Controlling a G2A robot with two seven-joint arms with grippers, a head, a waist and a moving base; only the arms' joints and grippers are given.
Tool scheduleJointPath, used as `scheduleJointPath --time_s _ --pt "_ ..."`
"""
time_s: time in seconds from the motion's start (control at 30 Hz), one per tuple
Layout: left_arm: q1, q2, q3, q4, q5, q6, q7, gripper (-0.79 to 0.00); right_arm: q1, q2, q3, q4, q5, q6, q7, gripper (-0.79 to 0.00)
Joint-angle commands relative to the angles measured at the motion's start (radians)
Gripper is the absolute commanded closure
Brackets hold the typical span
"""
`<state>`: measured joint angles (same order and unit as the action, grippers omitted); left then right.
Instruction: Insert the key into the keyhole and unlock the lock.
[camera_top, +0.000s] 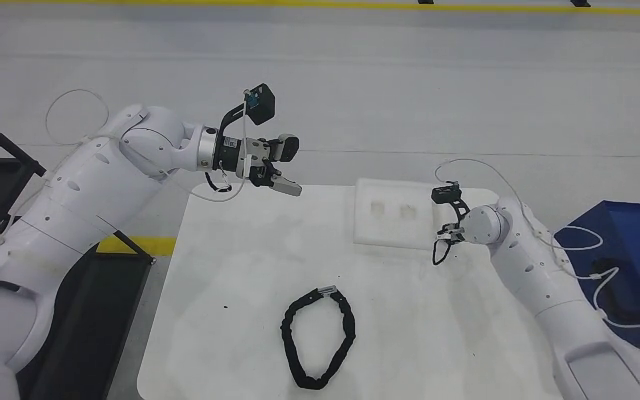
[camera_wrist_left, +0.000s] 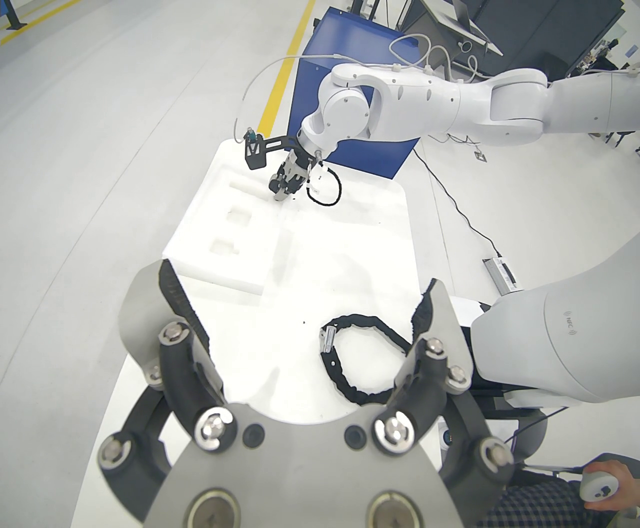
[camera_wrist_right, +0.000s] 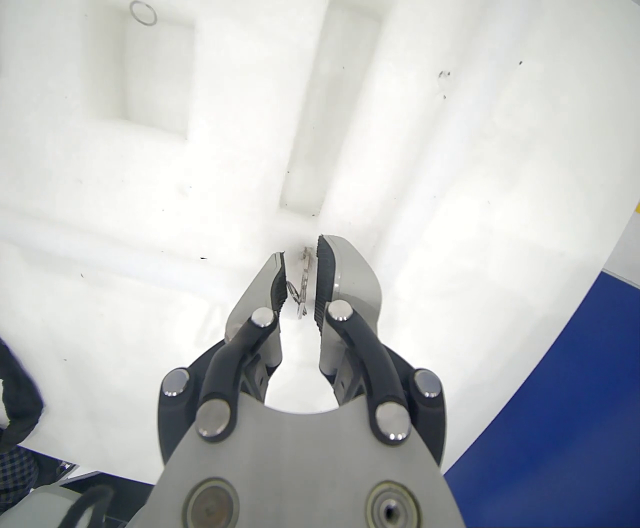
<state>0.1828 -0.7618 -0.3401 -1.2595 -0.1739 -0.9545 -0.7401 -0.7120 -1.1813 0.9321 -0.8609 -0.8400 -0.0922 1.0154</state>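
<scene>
A black fabric-covered chain lock (camera_top: 318, 337) lies in a loop on the white table's near middle, its silver cylinder end (camera_top: 327, 292) at the top of the loop. From the left wrist view the lock (camera_wrist_left: 370, 360) and its cylinder (camera_wrist_left: 328, 340) lie below my open left gripper (camera_wrist_left: 300, 280), which hovers over the table's far left corner (camera_top: 285, 180). My right gripper (camera_top: 440, 235) points down at the right end of the foam tray (camera_top: 400, 215). Its fingers are drawn in on a small silver key (camera_wrist_right: 302, 285) with a ring, not yet held, resting on the foam between the pads.
The white foam tray (camera_wrist_left: 220, 260) has two square recesses and a long slot; a small loose ring (camera_wrist_right: 142, 12) lies in one recess. A blue cabinet (camera_top: 615, 250) stands beside the table's right edge. A black frame stands on the floor to the left.
</scene>
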Motion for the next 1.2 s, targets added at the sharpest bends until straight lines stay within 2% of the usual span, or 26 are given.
scheduleJointPath --time_s 0.0,0.07,0.1,0.43,0.73,0.97,1.03,1.17 --pt "0.0 0.0 0.0 0.0 0.0 0.0 0.0 -0.785 0.001 -0.001 0.0 0.01 0.001 -0.002 -0.007 -0.135" --pt "0.0 0.0 0.0 0.0 0.0 0.0 0.0 -0.785 0.004 -0.004 -0.002 0.02 0.001 -0.004 -0.011 -0.074" --pt "0.0 0.0 0.0 0.0 0.0 0.0 0.0 -0.785 0.006 -0.005 -0.003 0.024 0.0 -0.003 -0.012 0.0" --pt "0.0 0.0 0.0 0.0 0.0 0.0 0.0 -0.785 0.029 -0.014 -0.014 0.016 -0.014 0.006 0.015 0.0" --pt "0.0 0.0 0.0 0.0 0.0 0.0 0.0 -0.785 0.019 0.002 0.02 -0.121 -0.042 0.037 0.111 0.0" --pt "0.0 0.0 0.0 0.0 0.0 0.0 0.0 -0.785 -0.072 0.033 0.138 -0.341 0.063 0.041 0.137 0.0" --pt "0.0 0.0 0.0 0.0 0.0 0.0 0.0 -0.785 -0.116 0.043 0.182 -0.408 0.096 0.039 0.097 0.0" --pt "0.0 0.0 0.0 0.0 0.0 0.0 0.0 -0.785 -0.211 0.054 0.267 -0.472 0.256 0.003 0.041 0.0"
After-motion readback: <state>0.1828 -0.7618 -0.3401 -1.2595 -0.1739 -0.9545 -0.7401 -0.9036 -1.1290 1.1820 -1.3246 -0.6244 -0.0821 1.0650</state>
